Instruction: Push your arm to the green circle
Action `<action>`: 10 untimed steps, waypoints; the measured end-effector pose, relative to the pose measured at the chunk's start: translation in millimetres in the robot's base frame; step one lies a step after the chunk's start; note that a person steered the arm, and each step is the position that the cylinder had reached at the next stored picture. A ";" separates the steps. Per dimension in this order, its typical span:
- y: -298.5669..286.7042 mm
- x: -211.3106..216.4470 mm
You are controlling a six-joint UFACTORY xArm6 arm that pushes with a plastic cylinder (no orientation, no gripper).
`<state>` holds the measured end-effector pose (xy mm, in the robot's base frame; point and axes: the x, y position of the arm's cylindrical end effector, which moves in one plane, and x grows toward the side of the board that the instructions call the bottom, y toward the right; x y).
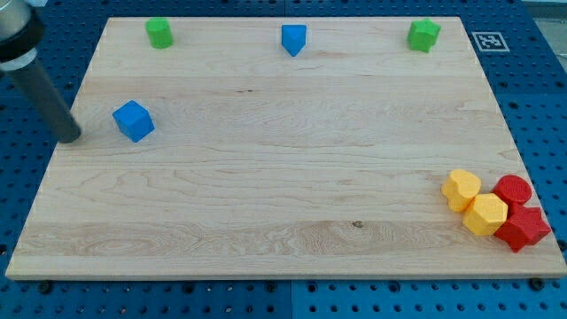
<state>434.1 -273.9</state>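
The green circle point(159, 33), a short green cylinder, stands near the top left edge of the wooden board point(266, 177). My tip point(71, 137) rests on the board's left edge, well below the green circle and to its left. A blue cube point(133, 120) lies just to the right of my tip, apart from it. The rod slants up to the view's top left corner.
A blue pointed block point(293, 39) sits at the top middle and a green star-like block point(423, 35) at the top right. Two yellow blocks point(462, 190) point(485, 214) and two red blocks point(513, 190) point(523, 228) cluster at the bottom right corner. A marker tag point(487, 41) lies off the board.
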 end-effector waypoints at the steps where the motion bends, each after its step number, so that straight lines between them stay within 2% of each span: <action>1: 77.6 -9.2; 2: 162.9 -10.1; 3: 199.0 -10.2; 4: 171.3 -9.8; 5: 101.9 -21.8; 6: 32.8 -71.1; 7: -8.6 -145.2; 8: -13.4 -213.4; 9: 14.2 -241.1; 10: 82.0 -226.7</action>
<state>207.3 -191.9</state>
